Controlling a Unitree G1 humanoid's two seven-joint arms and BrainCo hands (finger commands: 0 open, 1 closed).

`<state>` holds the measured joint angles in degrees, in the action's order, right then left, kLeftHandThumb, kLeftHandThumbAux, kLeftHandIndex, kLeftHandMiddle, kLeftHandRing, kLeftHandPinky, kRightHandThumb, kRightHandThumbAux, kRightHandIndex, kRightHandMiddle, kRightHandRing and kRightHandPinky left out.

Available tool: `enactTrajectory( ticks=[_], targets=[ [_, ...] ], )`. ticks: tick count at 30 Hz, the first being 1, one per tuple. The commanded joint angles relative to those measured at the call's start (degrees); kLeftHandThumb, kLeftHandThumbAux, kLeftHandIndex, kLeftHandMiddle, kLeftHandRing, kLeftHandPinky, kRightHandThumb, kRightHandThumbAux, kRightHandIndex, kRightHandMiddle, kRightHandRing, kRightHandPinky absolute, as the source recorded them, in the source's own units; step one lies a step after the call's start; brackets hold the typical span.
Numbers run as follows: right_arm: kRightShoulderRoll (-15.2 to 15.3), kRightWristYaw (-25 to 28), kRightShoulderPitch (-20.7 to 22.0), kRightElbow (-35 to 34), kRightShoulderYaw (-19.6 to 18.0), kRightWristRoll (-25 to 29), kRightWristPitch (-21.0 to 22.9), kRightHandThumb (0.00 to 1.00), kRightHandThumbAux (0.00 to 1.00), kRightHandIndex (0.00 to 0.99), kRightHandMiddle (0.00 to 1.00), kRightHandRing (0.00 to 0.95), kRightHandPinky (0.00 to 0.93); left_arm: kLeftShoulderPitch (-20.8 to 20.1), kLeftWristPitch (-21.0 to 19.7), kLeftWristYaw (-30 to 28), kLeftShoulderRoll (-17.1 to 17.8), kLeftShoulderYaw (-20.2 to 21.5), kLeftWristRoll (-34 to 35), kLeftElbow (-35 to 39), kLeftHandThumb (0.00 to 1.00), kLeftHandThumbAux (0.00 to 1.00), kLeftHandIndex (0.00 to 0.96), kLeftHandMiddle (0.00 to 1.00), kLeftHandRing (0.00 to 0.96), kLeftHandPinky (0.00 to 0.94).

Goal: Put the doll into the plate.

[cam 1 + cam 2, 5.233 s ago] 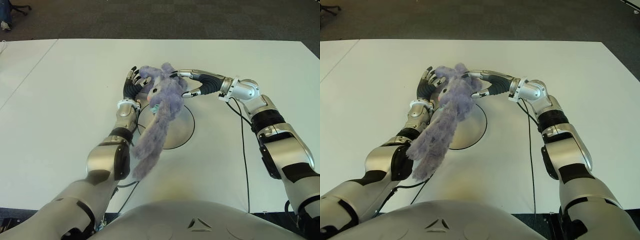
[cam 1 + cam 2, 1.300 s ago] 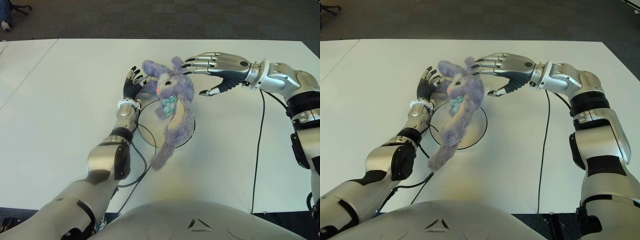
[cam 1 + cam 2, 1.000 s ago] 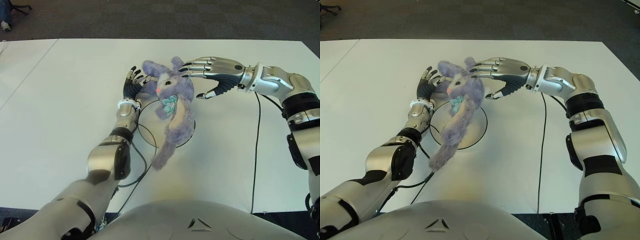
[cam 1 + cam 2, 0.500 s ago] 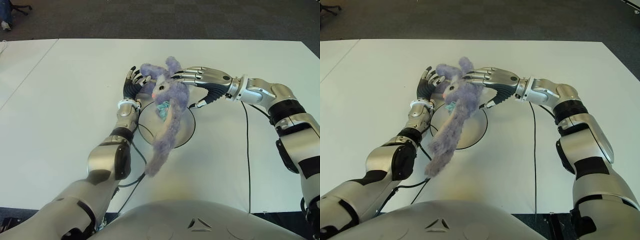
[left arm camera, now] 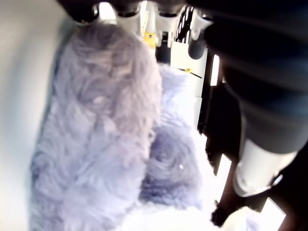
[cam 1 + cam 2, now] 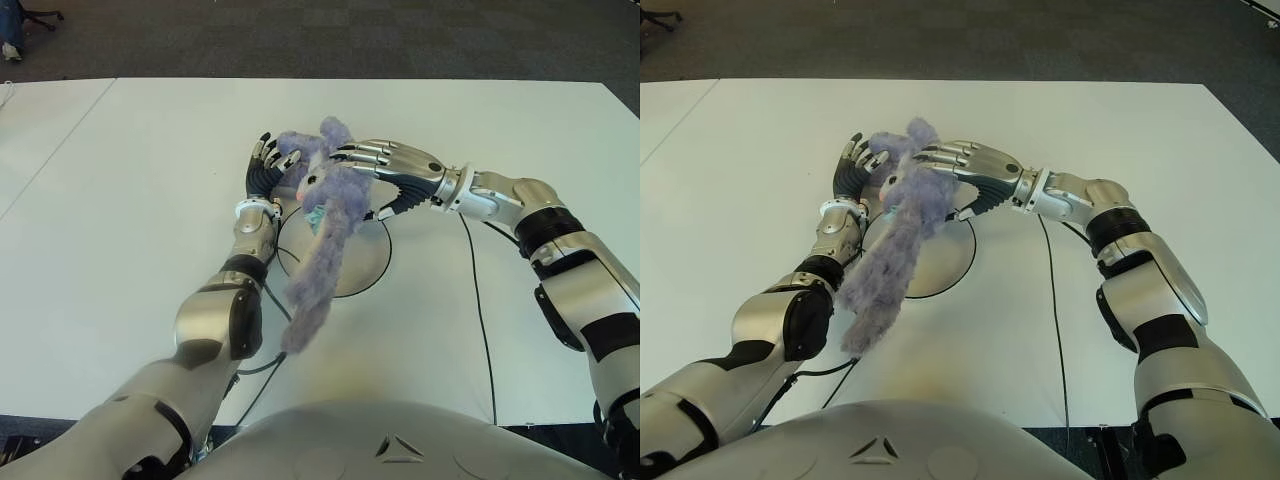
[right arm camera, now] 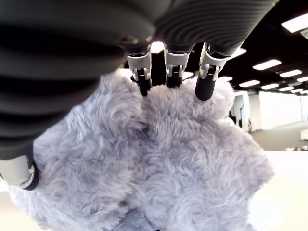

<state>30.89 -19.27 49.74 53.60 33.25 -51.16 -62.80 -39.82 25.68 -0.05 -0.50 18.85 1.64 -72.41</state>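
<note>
Both robot hands on the doll, over the plate's far edge

Just above the centre of the left eye view, the purple plush doll (image 6: 322, 215) hangs between the two hands: the right robot hand (image 6: 385, 170) curls its fingers over the head and has hold of it, as its wrist view confirms, while the left robot hand (image 6: 268, 168) presses spread fingers against the doll's other side without closing round it. The long body trails down across the round plate (image 6: 362, 262) on the white worktop (image 6: 120, 230), its lower end past the near rim. Judged from this, the doll is only partly placed; lowering and gathering it wholly inside the plate is left.
</note>
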Motion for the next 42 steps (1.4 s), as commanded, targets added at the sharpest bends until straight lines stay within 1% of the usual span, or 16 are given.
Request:
enactTrajectory(
  ticks=[1, 4, 6, 12, 19, 22, 28, 29, 32, 35, 36, 37, 38, 40, 41, 42],
  targets=[
    [-3.77, -2.00, -1.79, 1.67, 2.97, -3.24, 3.10, 0.289, 0.501, 0.000, 0.000, 0.000, 0.066, 7.24, -7.33, -0.01, -1.40, 0.22, 0.17, -5.43, 0.032, 0.683, 0.053, 0.125, 0.160, 0.208],
    [-5.22, -4.21, -1.67, 2.49, 3.55, -3.17, 3.66, 0.322, 0.530, 0.000, 0.000, 0.000, 0.154, 7.43, -6.69, -0.60, -1.51, 0.64, 0.52, -5.41, 0.023, 0.661, 0.066, 0.140, 0.176, 0.230],
    [-5.78, -5.05, -1.46, 2.97, 3.98, -3.06, 3.93, 0.332, 0.538, 0.000, 0.000, 0.000, 0.172, 7.44, -6.62, -0.59, -1.58, 0.78, 0.56, -5.42, 0.021, 0.653, 0.066, 0.140, 0.178, 0.234],
    [-7.19, -7.07, -0.93, 4.45, 4.92, -2.83, 4.49, 0.360, 0.557, 0.000, 0.000, 0.000, 0.171, 7.61, -6.75, 0.12, -1.66, 0.44, -0.05, -5.50, 0.011, 0.639, 0.066, 0.140, 0.181, 0.232],
    [-10.58, -11.44, 0.02, 8.14, 6.71, -3.34, 6.42, 0.363, 0.550, 0.000, 0.000, 0.000, 0.145, 7.79, -6.88, 2.38, -1.83, -0.78, -1.62, -5.57, 0.000, 0.637, 0.009, 0.133, 0.199, 0.281],
    [-11.77, -12.40, 0.30, 9.54, 7.05, -2.89, 6.73, 0.347, 0.554, 0.000, 0.000, 0.000, 0.132, 7.67, -7.00, 3.46, -1.91, -1.06, -2.11, -5.55, 0.000, 0.664, 0.004, 0.150, 0.222, 0.315],
    [-14.65, -12.31, 0.59, 12.33, 6.97, -0.98, 7.41, 0.330, 0.565, 0.000, 0.000, 0.000, 0.118, 7.44, -7.67, 4.67, -1.92, -1.73, -2.54, -5.57, 0.000, 0.677, 0.003, 0.166, 0.241, 0.329],
    [-15.40, -11.93, 0.54, 12.90, 6.69, -0.28, 7.48, 0.335, 0.594, 0.000, 0.000, 0.000, 0.168, 7.40, -7.84, 4.78, -1.93, -1.75, -2.52, -5.58, 0.000, 0.689, 0.004, 0.181, 0.253, 0.340],
    [-17.03, -9.69, 0.33, 14.23, 5.54, 2.22, 7.22, 0.342, 0.639, 0.000, 0.000, 0.026, 0.222, 7.34, -7.96, 4.91, -1.99, -1.75, -2.40, -5.57, 0.000, 0.703, 0.007, 0.192, 0.262, 0.342],
    [-17.87, -7.51, 0.16, 14.91, 4.57, 4.40, 6.92, 0.342, 0.653, 0.000, 0.000, 0.040, 0.238, 7.18, -8.15, 4.95, -1.99, -1.76, -2.29, -5.54, 0.000, 0.707, 0.007, 0.195, 0.263, 0.340],
    [-18.09, -6.70, 0.07, 15.05, 4.18, 5.18, 6.80, 0.419, 0.693, 0.000, 0.008, 0.245, 0.365, 7.07, -8.31, 4.96, -1.98, -1.75, -2.24, -5.53, 0.000, 0.729, 0.019, 0.202, 0.269, 0.341],
    [-18.38, -5.65, -0.05, 15.18, 3.63, 6.21, 6.70, 0.440, 0.703, 0.000, 0.010, 0.297, 0.397, 6.94, -8.38, 4.78, -1.89, -1.63, -2.11, -5.53, 0.000, 0.734, 0.022, 0.204, 0.270, 0.341],
    [-18.48, -4.53, -0.08, 15.15, 3.08, 7.22, 6.41, 0.521, 0.706, 0.054, 0.117, 0.391, 0.501, 6.98, -8.28, 4.45, -1.91, -1.47, -1.92, -5.53, 0.000, 0.741, 0.021, 0.203, 0.273, 0.341],
    [-18.25, -2.66, -0.04, 14.88, 2.39, 8.81, 5.75, 0.550, 0.706, 0.081, 0.171, 0.432, 0.554, 7.13, -7.98, 3.81, -1.99, -1.20, -1.59, -5.52, 0.000, 0.741, 0.017, 0.200, 0.273, 0.343],
    [-18.06, -1.85, -0.02, 14.70, 2.12, 9.43, 5.44, 0.577, 0.697, 0.118, 0.235, 0.470, 0.623, 7.18, -7.87, 3.57, -2.03, -1.10, -1.47, -5.51, 0.000, 0.741, 0.009, 0.198, 0.285, 0.369],
    [-17.88, -1.02, -0.01, 14.56, 1.88, 9.99, 5.24, 0.583, 0.696, 0.124, 0.246, 0.477, 0.635, 7.20, -7.79, 3.35, -2.05, -1.04, -1.38, -5.50, 0.000, 0.741, 0.008, 0.197, 0.287, 0.374]
  ],
)
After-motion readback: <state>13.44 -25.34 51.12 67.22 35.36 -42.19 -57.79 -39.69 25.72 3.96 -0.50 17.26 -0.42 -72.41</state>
